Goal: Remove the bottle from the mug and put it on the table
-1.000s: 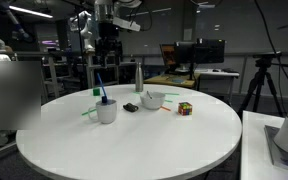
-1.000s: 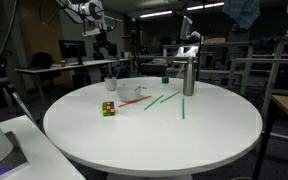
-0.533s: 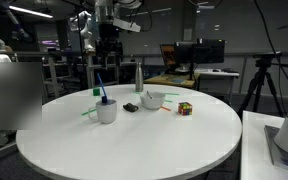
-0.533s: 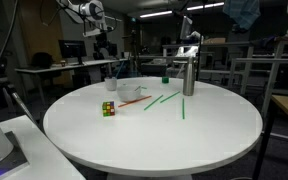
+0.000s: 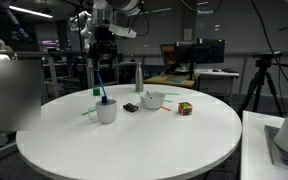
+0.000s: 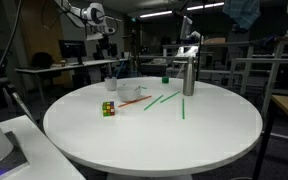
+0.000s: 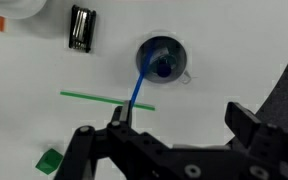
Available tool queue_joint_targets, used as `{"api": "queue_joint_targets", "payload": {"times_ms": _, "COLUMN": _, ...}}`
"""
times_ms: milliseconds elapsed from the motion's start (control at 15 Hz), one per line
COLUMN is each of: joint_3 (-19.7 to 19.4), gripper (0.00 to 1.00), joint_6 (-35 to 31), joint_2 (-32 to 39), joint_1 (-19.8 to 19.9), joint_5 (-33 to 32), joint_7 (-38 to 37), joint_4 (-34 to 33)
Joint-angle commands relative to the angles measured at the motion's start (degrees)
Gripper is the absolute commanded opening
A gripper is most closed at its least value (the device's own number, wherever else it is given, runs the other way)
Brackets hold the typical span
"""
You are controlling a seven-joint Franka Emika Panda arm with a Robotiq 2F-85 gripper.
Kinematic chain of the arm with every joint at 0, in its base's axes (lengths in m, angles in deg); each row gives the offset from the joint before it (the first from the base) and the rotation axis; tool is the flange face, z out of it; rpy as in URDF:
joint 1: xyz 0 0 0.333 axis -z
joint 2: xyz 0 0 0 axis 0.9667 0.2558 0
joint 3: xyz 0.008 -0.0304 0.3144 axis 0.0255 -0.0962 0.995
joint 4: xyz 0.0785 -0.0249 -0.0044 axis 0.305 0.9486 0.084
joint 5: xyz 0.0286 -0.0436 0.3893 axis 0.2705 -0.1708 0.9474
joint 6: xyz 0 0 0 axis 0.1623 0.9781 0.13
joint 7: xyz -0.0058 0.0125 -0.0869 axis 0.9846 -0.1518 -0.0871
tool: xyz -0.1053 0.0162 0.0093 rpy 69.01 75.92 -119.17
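The small white mug [image 5: 106,112] stands on the round white table [image 5: 134,140], left of centre. The teal-green bottle [image 5: 106,99] stands upright in it, next to a thin blue stick. My gripper [image 5: 101,52] hangs high above the mug, open and empty. In the wrist view I look straight down into the mug [image 7: 162,63]. The bottle's bluish top [image 7: 166,68] shows inside it, and the blue stick leans out toward my left finger. My open jaws [image 7: 182,125] sit below the mug in that frame. The mug [image 6: 111,84] is small and far in an exterior view.
A tall grey metal bottle [image 5: 138,77], a white bowl [image 5: 153,100], a small black object [image 5: 130,106] and a colour cube [image 5: 185,108] stand near the mug. Green sticks [image 6: 164,100] and a green block [image 6: 166,79] lie on the table. Desks and monitors surround it.
My arm has shifted slightly high above the mug. The things on the table have not moved.
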Motion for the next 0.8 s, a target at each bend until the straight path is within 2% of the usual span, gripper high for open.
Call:
{"api": "queue_joint_targets", "payload": {"times_ms": 0, "joint_3": -2.1, "gripper": 1.0, "joint_6": -3.1, "joint_2": 3.3, "joint_1": -1.7, "joint_5": -0.8, "joint_7": -1.0, "joint_4": -2.5}}
{"api": "queue_joint_targets", "payload": {"times_ms": 333, "joint_3": -3.5, "gripper": 1.0, "joint_6": -2.2, "joint_2": 6.9, "joint_1": -2.3, "joint_5": -0.1, "joint_7": -2.0, "joint_4": -4.6}}
{"api": "queue_joint_targets", "payload": {"times_ms": 733, "joint_3": -3.2, "gripper": 1.0, "joint_6": -1.6, "joint_2": 11.5, "joint_1": -2.3, "joint_5": 2.0, "joint_7": -1.2, "joint_4": -8.4}}
